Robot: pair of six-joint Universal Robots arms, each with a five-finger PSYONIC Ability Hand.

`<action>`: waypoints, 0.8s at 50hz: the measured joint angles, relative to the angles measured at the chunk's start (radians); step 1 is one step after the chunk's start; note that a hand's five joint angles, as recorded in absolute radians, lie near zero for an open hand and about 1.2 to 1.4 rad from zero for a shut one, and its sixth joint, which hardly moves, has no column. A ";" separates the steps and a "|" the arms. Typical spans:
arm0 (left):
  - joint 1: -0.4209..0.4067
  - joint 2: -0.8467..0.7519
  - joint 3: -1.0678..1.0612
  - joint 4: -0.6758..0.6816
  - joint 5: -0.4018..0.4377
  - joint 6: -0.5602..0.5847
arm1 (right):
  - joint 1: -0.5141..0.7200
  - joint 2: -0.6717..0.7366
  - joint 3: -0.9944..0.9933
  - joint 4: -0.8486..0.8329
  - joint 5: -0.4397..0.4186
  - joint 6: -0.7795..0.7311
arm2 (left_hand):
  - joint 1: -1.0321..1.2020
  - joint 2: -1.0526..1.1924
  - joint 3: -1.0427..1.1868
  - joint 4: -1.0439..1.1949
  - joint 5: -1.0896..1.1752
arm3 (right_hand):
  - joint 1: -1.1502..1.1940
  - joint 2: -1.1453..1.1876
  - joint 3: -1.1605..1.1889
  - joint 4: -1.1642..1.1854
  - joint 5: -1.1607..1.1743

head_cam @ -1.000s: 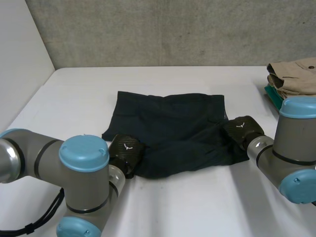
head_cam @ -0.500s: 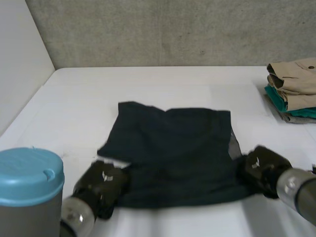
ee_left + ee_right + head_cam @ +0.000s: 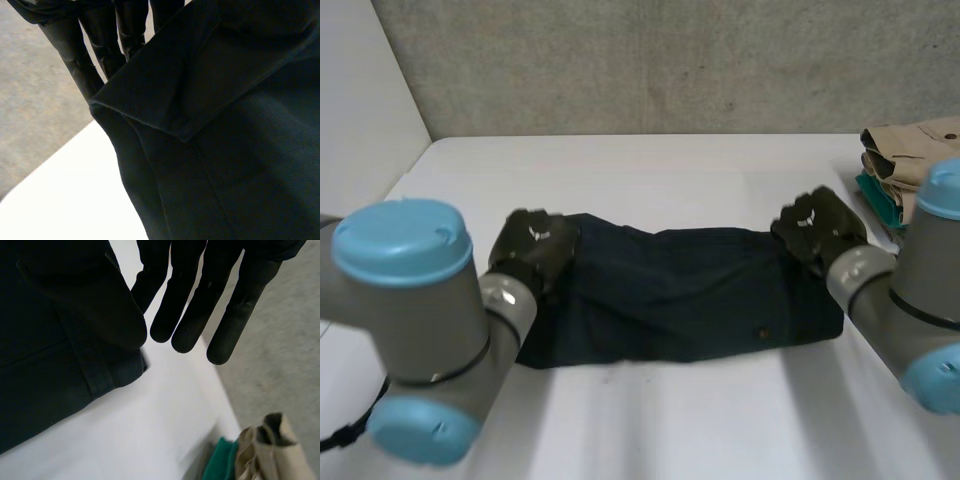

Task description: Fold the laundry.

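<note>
My right hand (image 3: 227,275): straight fingers (image 3: 187,315), holding the dark garment's edge. Left hand (image 3: 102,45): hold on dark garment (image 3: 680,295) corner unclear. Snag could unfold it.

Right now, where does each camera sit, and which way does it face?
Head: behind the arms, looking down on the table; shows both arms, left hand and right hand at the ends of the cloth.
Left wrist: looks along its palm; its hand behind the cloth's corner.
Right wrist: likewise; straight fingers beside the cloth.
Head and right wrist share the folded clothes.
</note>
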 measured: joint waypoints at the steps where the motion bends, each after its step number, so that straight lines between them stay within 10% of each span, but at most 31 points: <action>1: 0.014 -0.035 0.033 0.019 -0.001 0.001 | 0.004 0.026 -0.030 -0.024 0.004 0.006 | 0.000 0.000 0.000 0.000 0.000 | 0.000 0.000 0.000 0.000 0.000; 22: 0.085 -0.484 0.453 0.275 -0.022 0.176 | 0.020 0.463 -0.380 -0.387 0.013 0.009 | -0.150 -0.209 -0.200 -0.203 -0.169 | 0.000 0.000 -0.002 0.000 0.000; 25: 0.089 -0.499 0.466 0.324 -0.033 0.197 | 0.021 0.498 -0.398 -0.463 0.018 0.013 | -0.731 -0.740 -0.724 -0.731 -0.698 | -0.266 -0.306 -0.289 -0.291 -0.274; 29: 0.082 -0.498 0.457 0.354 -0.047 0.224 | 0.021 0.514 -0.405 -0.522 0.027 0.028 | -0.891 -0.952 -0.942 -0.958 -0.934 | -0.846 -0.911 -0.914 -0.917 -0.891; 40: 0.048 -0.333 0.291 0.331 -0.071 0.235 | -0.017 0.298 -0.297 -0.324 0.002 0.176 | -0.891 -0.959 -0.946 -0.963 -0.936 | -0.871 -0.961 -0.977 -0.981 -0.930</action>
